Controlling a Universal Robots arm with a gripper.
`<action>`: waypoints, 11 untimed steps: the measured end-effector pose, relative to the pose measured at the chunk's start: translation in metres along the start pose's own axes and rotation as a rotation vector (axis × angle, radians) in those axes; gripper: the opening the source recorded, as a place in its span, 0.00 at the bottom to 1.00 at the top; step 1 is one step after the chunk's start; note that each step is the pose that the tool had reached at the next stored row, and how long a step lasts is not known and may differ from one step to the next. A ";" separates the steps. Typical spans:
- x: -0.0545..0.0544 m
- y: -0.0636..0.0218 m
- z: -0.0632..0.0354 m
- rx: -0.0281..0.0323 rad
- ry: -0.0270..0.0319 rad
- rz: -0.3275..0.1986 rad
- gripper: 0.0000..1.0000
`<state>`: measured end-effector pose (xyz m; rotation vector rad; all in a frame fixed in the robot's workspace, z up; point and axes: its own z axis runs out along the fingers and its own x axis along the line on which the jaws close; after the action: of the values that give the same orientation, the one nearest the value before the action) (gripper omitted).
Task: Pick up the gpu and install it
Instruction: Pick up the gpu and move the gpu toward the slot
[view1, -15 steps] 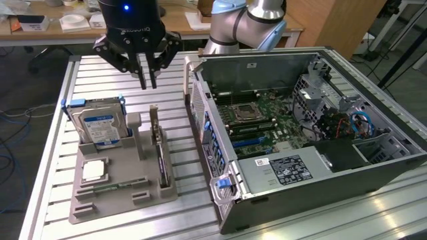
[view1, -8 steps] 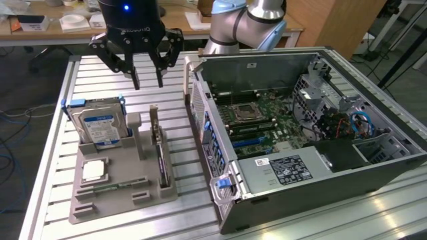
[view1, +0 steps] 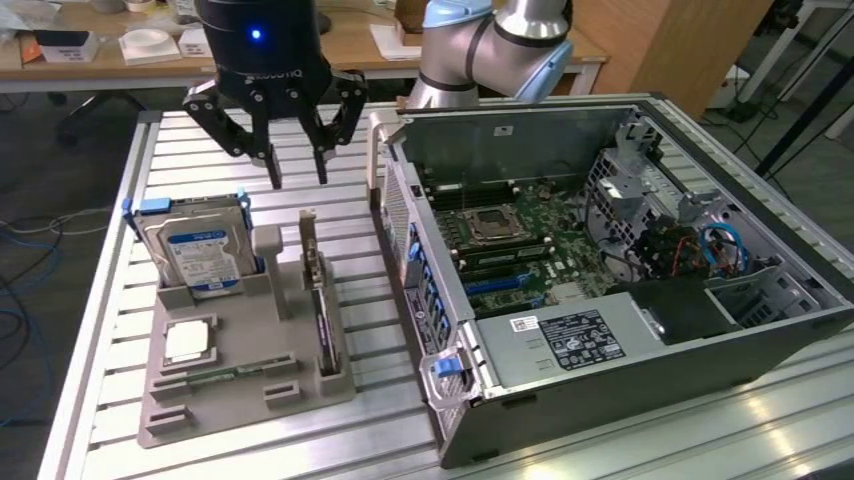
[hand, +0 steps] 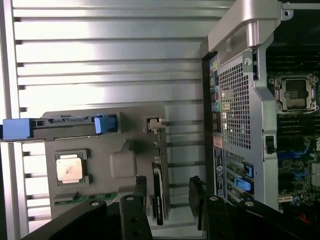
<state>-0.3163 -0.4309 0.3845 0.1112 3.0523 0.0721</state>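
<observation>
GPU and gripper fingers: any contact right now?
Apart. In the exterior view the open gripper hangs above the gpu, and bare table slats show between its fingertips and the card's top edge.

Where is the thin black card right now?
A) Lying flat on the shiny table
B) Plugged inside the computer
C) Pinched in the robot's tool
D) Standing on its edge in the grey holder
D. The gpu stands on its edge in a slot of the grey holder, and the open tool hangs above it, holding nothing.
</observation>
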 end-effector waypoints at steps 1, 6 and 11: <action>0.000 -0.0001 0.0018 0.0000 0.0001 0.000 0.47; 0.001 -0.0011 0.0108 0.0000 0.0000 0.000 0.47; 0.002 -0.0020 0.0198 0.0000 0.0000 0.000 0.47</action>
<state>-0.3163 -0.4319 0.3645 0.1113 3.0523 0.0720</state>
